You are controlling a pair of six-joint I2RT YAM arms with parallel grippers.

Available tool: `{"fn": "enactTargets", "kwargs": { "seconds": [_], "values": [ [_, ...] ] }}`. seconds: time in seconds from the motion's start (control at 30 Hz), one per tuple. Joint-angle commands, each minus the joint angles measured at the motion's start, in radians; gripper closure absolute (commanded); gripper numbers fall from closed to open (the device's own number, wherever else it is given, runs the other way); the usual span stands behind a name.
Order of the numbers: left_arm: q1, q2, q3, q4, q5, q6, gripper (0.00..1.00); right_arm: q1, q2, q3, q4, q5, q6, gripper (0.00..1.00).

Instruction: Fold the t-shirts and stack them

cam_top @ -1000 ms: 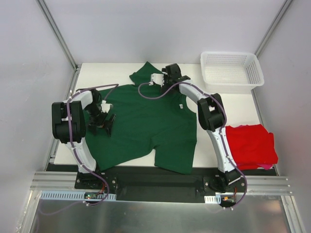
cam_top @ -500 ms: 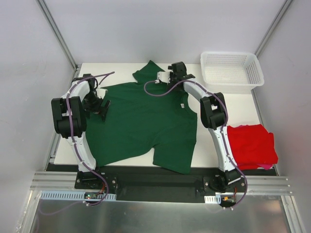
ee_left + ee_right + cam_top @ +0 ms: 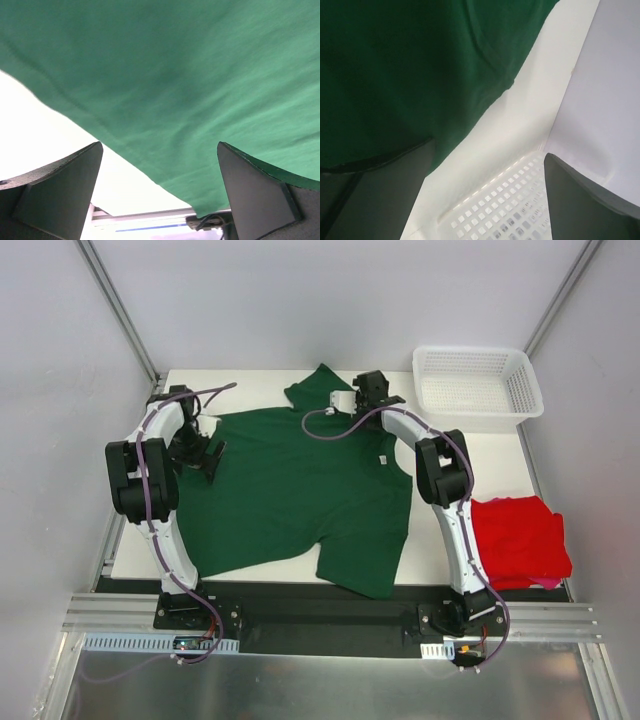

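My left gripper [image 3: 207,457] hangs over the left side of the table [image 3: 250,380], at the left rim of the dark green t-shirt [image 3: 300,490]. Its fingers are spread as wide as they go and hold nothing. In the wrist view the shirt's edge runs slantwise between them, with bare table on one side.

The green shirt lies opened out across the middle of the table. One sleeve points at the far edge, and the other droops over the near edge.

My right gripper [image 3: 372,388] is at the far edge by that sleeve, also fully open and empty. The cloth's border shows under it, and the white mesh basket [image 3: 478,415] sits just beyond in the far right corner. The red t-shirt [image 3: 515,538] lies bunched at the near right corner, well apart from the green one.

I judge the step to be taking hold of the green shirt at two points, to square it or start the first fold. To do it well I should:
- come down straight onto the border
- pinch one layer only and close both sides together
- lift low and carry evenly, with a little tension between my grips, so nothing wrinkles or drags toward the basket
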Motion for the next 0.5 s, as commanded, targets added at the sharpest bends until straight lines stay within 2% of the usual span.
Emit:
{"fn": "enactTargets", "kwargs": {
  "seconds": [0.0, 0.33, 0.47],
  "values": [
    [0.011, -0.050, 0.037, -0.030, -0.040, 0.045, 0.01, -0.056, -0.004, -0.049, -0.169, 0.068, -0.006, 0.04],
    [0.034, -0.125, 0.010, -0.033, -0.028, 0.033, 0.01, -0.128, 0.019, -0.039, -0.191, 0.173, -0.052, 0.04],
    [0.032, -0.133, 0.017, -0.031, -0.020, 0.013, 0.01, -0.131, -0.039, -0.030, -0.204, 0.156, 0.022, 0.04]
  ]
}}
